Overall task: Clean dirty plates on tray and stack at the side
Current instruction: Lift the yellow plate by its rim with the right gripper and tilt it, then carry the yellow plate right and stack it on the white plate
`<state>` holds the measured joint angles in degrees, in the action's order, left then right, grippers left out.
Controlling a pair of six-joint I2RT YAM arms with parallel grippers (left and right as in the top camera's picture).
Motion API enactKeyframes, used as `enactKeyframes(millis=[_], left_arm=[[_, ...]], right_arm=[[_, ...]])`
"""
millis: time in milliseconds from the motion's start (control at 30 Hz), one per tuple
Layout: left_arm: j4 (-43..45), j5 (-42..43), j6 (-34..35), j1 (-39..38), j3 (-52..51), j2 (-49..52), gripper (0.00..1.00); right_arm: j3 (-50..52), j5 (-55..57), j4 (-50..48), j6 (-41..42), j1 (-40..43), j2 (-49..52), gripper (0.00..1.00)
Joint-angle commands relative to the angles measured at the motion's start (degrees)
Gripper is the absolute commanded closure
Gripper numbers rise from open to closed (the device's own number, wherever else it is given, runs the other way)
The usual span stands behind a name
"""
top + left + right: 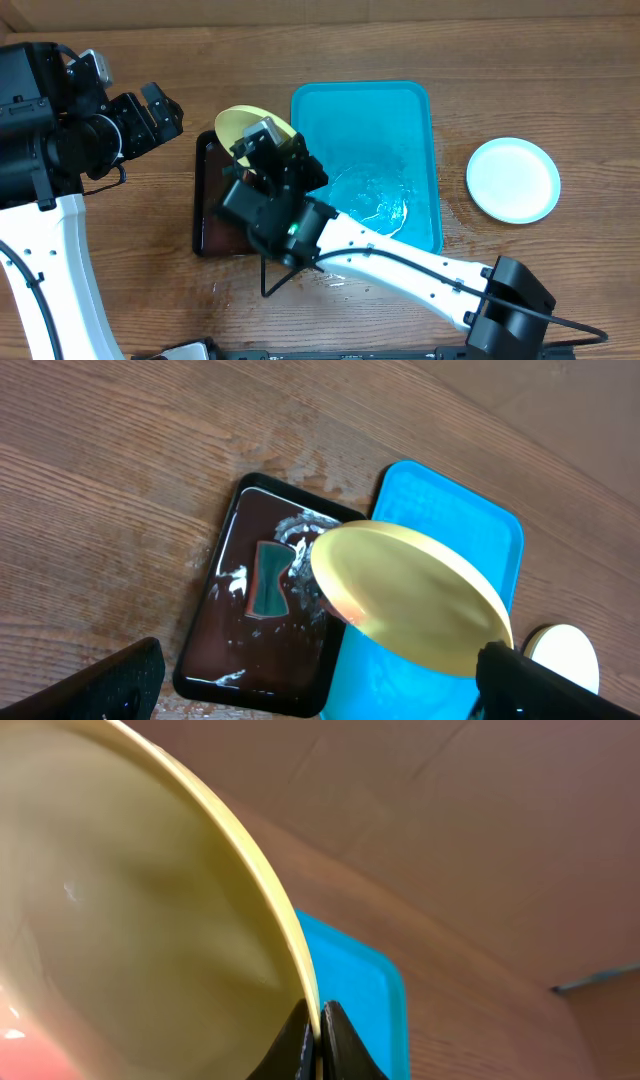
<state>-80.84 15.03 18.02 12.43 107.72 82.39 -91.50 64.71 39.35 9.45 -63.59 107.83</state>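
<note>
While your right gripper [318, 1038] pinches the rim of the yellow plate [130, 920], it hangs tilted over the black tray [205, 640] | teal pad [268, 578] lies inside | turquoise tray [365, 130] just beside, wet | white plate [513, 180] well apart | right arm [400, 262] masks part of the black tray overhead | left gripper [160, 112] spread wide, empty.

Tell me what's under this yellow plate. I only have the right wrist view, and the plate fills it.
Observer: The yellow plate, tilted in the right end effector, hangs over one end of the black tray, right beside the turquoise tray.
Operator: Anything in that black tray?
Observer: A teal sponge lies flat in it, with white foam around it.
Operator: Where's the left end effector?
Observer: The left end effector is open and holds nothing, off to the black tray's left.
</note>
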Motion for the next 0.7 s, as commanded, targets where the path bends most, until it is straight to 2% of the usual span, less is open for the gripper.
enactKeyframes(millis=[0, 200, 667], left_arm=[[0.0, 0.9, -0.3, 0.3, 0.4, -0.3, 0.00], [0.0, 0.9, -0.3, 0.3, 0.4, -0.3, 0.00], [0.0, 0.9, -0.3, 0.3, 0.4, -0.3, 0.00]], right_arm=[[-1.0, 8.4, -0.4, 1.2, -1.9, -1.9, 0.96], [-1.0, 10.3, -0.3, 1.2, -3.9, -1.9, 0.96], [-1.0, 8.4, -0.2, 2.9, -2.4, -1.9, 0.96]])
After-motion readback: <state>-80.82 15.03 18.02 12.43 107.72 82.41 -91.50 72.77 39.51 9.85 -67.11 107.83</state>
